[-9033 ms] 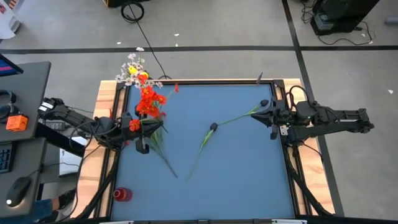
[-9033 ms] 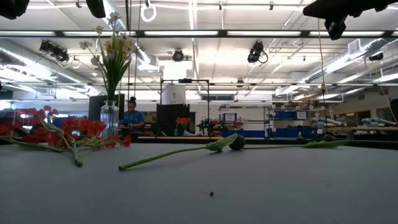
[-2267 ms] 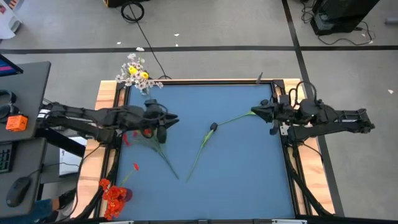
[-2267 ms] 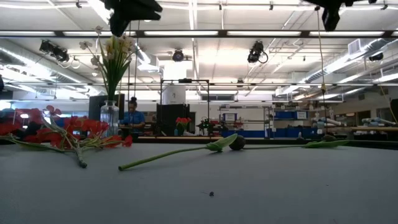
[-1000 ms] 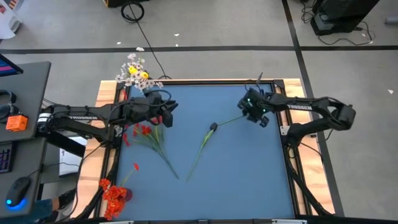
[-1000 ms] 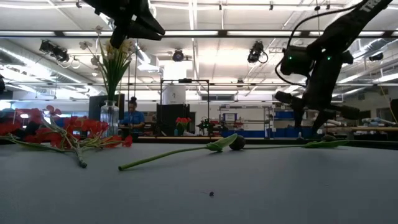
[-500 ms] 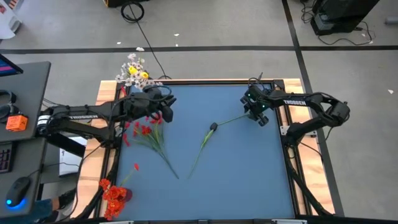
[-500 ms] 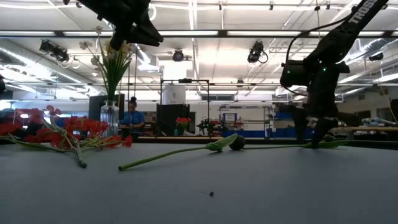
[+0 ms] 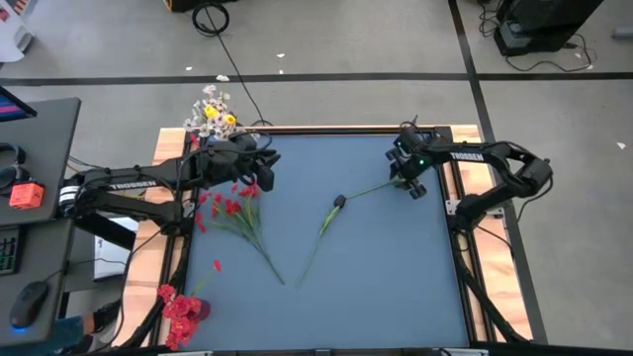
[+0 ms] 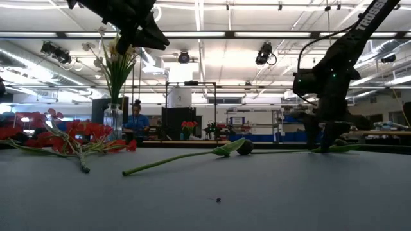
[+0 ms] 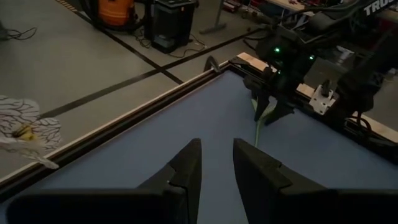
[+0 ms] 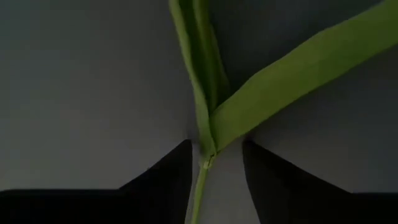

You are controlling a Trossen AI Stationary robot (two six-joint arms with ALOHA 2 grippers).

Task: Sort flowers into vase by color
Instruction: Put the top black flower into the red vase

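Desk (image 9: 376,287): blue top, wood frame, seen from above. Both arms over its far half.

Change, right side: a sec ago the right gripper (image 9: 407,178) was well above the desk; it has since dropped onto the stem end of the dark-bud flower (image 9: 338,202). Low view confirms: the jaws, hanging off the surface before, now reach desk level at the stem. Right wrist view: jaws apart, straddling the green stem (image 12: 202,124) at the point where a leaf forks off; not closed yet. Judgement: pick of this flower is imminent; closing is the next call.

Change, left side: left gripper (image 9: 259,170) moved from mid-desk toward the far left corner, nearer the glass vase (image 10: 113,122) holding the white/yellow sprigs (image 9: 213,111). Left wrist view: jaws part-open, narrow gap, nothing between them. Arm stretched high across the left edge, wrist level.

Red sprigs (image 9: 226,206): loose on desk just below the left gripper, stems trailing toward centre; not sorted. One red bit (image 9: 216,264) lies apart. Red bunch (image 9: 178,311) now at near left corner, where 9 s ago only a small red item showed. Judgement: red partly sorted; dark-bud flower pending.
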